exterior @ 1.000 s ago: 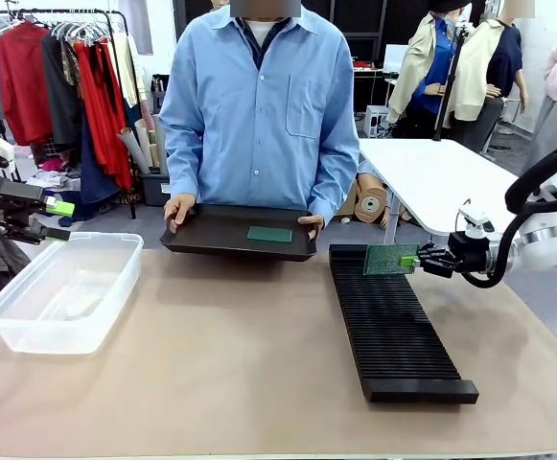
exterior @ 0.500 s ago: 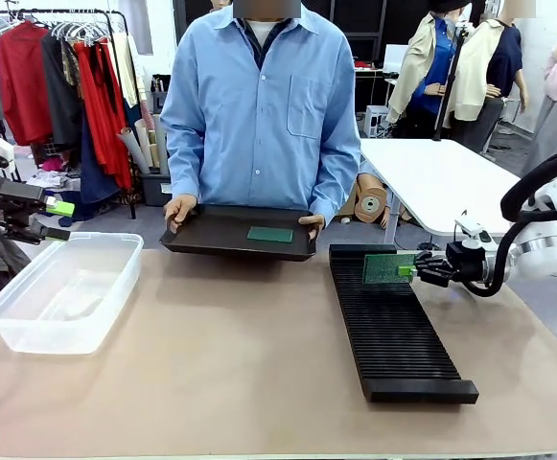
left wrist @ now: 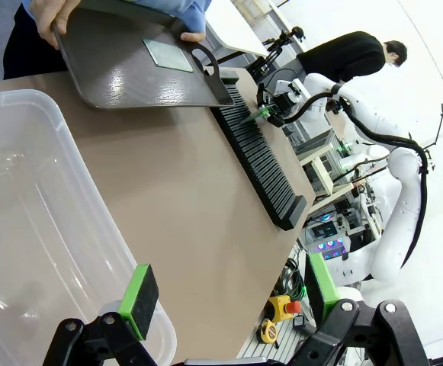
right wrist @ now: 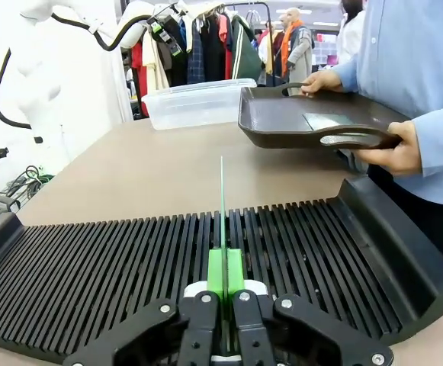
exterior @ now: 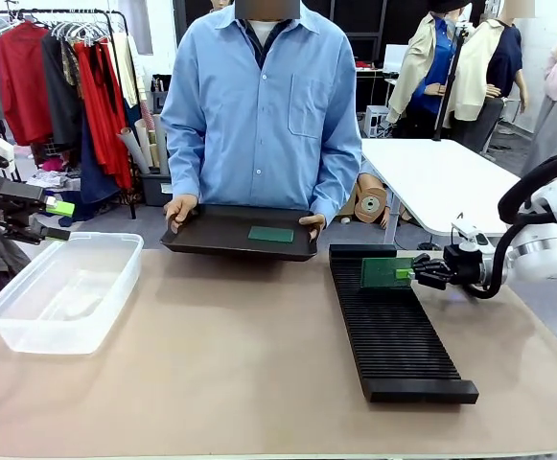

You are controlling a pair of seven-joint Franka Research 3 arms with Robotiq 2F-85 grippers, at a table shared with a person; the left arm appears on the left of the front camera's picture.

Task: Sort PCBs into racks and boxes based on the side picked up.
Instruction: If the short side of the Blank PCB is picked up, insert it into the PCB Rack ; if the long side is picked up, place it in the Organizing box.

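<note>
At centre right of the front view, my right gripper (exterior: 408, 273) pinches a thin green rectangular PCB (exterior: 383, 272), held upright on edge at the far end of the long black slotted rack (exterior: 398, 335). At the left edge, my left gripper (exterior: 58, 220) hangs spread wide near the clear plastic tub (exterior: 29, 331). Another green board (exterior: 270, 234) lies on the smooth black tray (exterior: 211, 240) the person (exterior: 259, 105) holds.
</note>
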